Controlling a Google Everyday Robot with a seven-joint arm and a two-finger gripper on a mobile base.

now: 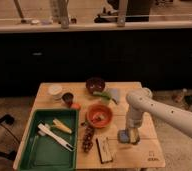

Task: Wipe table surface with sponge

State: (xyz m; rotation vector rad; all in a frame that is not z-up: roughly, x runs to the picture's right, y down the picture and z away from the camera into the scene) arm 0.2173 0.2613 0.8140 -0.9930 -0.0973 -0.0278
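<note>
Trouble, as we judge it, lies just left of the end effector [129, 134]: a wide stroke could knock the orange bowl [99, 115] or the light wooden block [104, 149]. We see it pressed down on the sponge [127, 136] on the bench [144, 150], apparently clamped around it. Uneven pressure could catch a slat and twist the sponge free.

We cannot make out how the claw [130, 134] stands, pressed low over the sponge [124, 136] on the worktop [139, 150], part of that sponge being hidden beneath it, while the white arm [164, 112] runs out of the right edge.
</note>
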